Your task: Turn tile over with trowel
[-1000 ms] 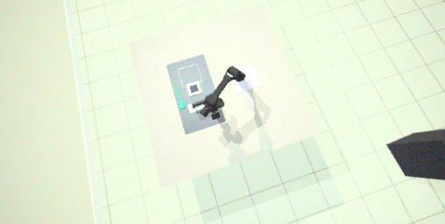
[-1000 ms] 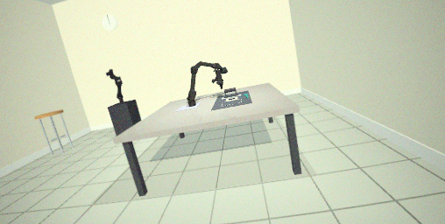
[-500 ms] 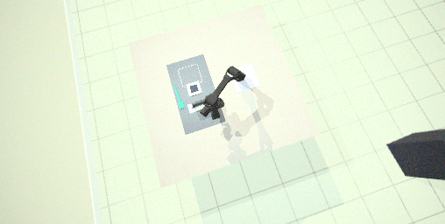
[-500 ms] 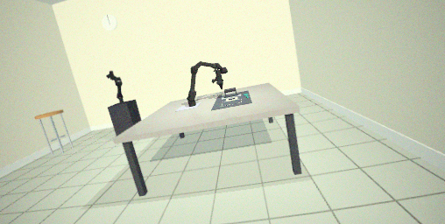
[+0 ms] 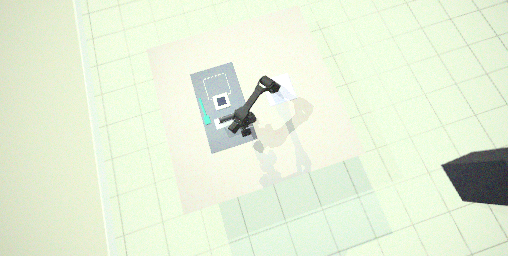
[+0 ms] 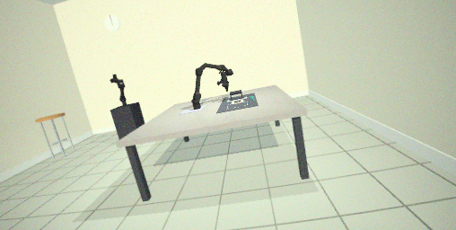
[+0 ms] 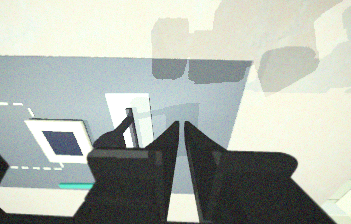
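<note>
The tile (image 5: 221,101) (image 6: 237,101) (image 7: 66,143) is a flat white square with a dark blue square on its upper face. It lies at one edge of the dashed outline (image 5: 203,88) (image 7: 2,104) on the grey mat (image 5: 220,145) (image 7: 6,80). The small trowel (image 5: 218,124) (image 6: 235,93) (image 7: 118,106) has a flat white blade and a raised dark handle; it rests on the mat beside the tile. My gripper (image 6: 227,90) (image 7: 181,124) is nearly closed and empty, above the mat to the side of the trowel. Its fingers hide part of the handle in the wrist view.
A teal wedge-shaped piece (image 5: 204,113) (image 6: 252,99) (image 7: 76,186) lies along the mat's edge, near the tile and trowel. The arm's base stands on a white sheet (image 5: 286,90) beside the mat. A dark pedestal (image 6: 127,119) with another arm stands beyond the table.
</note>
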You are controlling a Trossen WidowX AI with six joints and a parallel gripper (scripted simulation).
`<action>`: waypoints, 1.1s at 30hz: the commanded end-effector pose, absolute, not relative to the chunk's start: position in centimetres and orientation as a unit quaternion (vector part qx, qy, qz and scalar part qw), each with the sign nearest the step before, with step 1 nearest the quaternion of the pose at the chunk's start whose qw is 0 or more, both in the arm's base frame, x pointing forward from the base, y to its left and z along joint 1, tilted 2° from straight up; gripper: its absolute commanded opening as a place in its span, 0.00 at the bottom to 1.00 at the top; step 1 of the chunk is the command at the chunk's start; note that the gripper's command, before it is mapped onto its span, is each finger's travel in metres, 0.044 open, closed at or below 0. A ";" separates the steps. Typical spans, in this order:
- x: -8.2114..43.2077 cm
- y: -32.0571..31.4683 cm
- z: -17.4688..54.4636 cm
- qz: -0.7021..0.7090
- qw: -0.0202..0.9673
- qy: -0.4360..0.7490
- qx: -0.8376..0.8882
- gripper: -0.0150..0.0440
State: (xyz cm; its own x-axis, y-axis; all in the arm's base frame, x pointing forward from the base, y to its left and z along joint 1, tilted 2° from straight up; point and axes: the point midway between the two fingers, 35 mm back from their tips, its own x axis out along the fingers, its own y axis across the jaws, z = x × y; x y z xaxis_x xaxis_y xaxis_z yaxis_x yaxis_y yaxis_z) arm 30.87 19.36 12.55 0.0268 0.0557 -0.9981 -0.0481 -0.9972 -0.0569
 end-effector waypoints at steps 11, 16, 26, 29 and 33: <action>30.9 19.4 12.5 0.698 0.037 -0.003 -0.716 0.25; 30.9 19.4 12.5 0.698 0.037 -0.003 -0.716 0.42; 31.7 18.7 12.8 0.692 0.129 0.088 -0.705 0.71; 32.0 18.5 12.9 0.686 0.165 0.124 -0.697 0.71; 32.5 18.1 13.0 0.676 0.213 0.172 -0.684 0.71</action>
State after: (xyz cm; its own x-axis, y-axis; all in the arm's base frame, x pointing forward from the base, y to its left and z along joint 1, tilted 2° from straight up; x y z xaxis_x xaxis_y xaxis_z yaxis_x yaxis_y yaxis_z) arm 32.09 18.36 13.14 0.0333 0.0570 -0.9978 -0.4298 -0.9005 -0.0658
